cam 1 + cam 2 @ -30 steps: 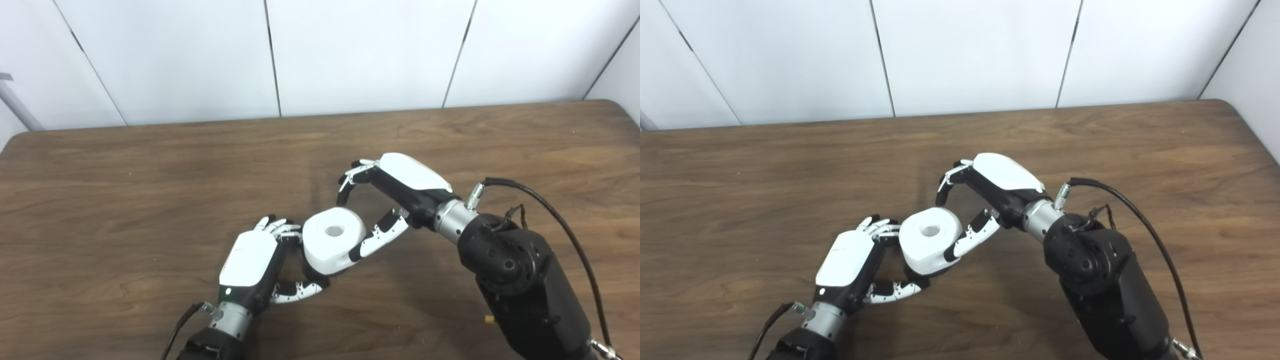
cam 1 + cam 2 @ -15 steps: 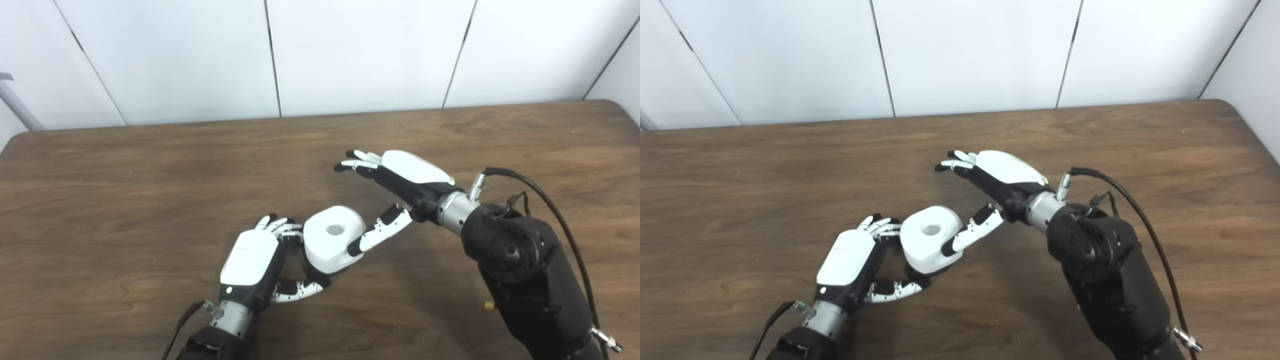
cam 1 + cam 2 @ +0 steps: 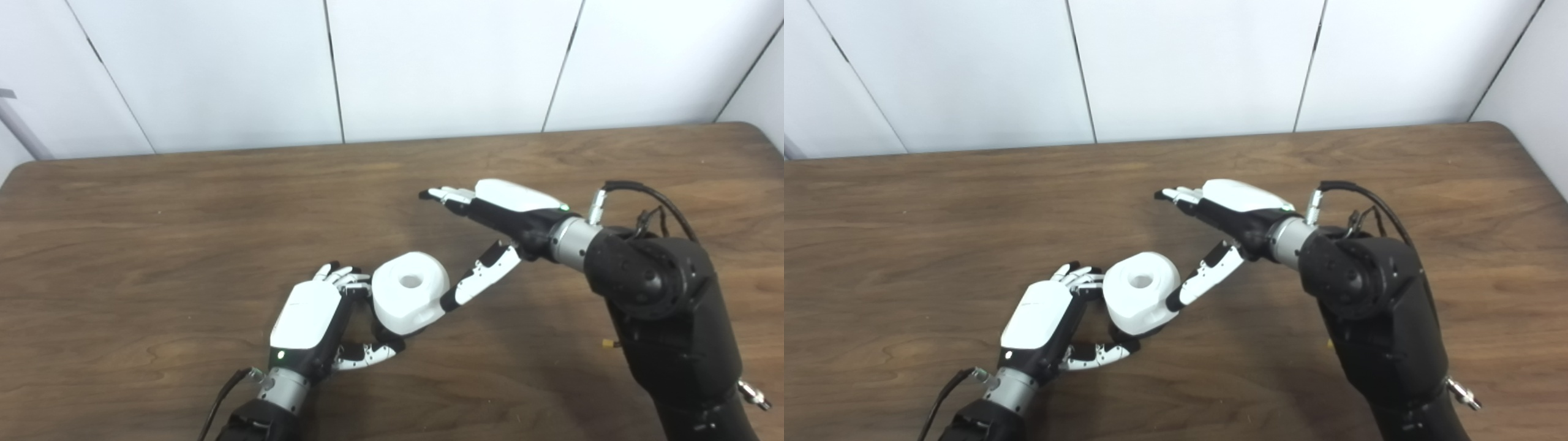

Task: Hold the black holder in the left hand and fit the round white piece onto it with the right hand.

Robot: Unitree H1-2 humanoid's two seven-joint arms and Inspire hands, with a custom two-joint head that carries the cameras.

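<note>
The left hand [image 3: 309, 318] sits low over the wooden table [image 3: 153, 245], palm turned inward, fingers and thumb curled around the black holder [image 3: 384, 334], of which only a dark sliver peeks out under the white part. That grip looks like a brace, keeping the base from sliding while the piece seats. And there is the round white piece [image 3: 409, 293], sitting on top of the holder right against the left fingers, near the middle of the table. It's a chunky, smooth, matte white puck with softly faceted sides and a shallow round hole in its top face, tilted a touch toward the camera. Whether it is fully pressed home cannot be told from here. Over to the right hand [image 3: 499, 211]: wide open, fingers stretched flat and raised above the table beyond the piece, holding nothing. Only its thumb [image 3: 481, 278] reaches down, the dark tip touching or just beside the piece's right flank, likely a last steadying nudge
</note>
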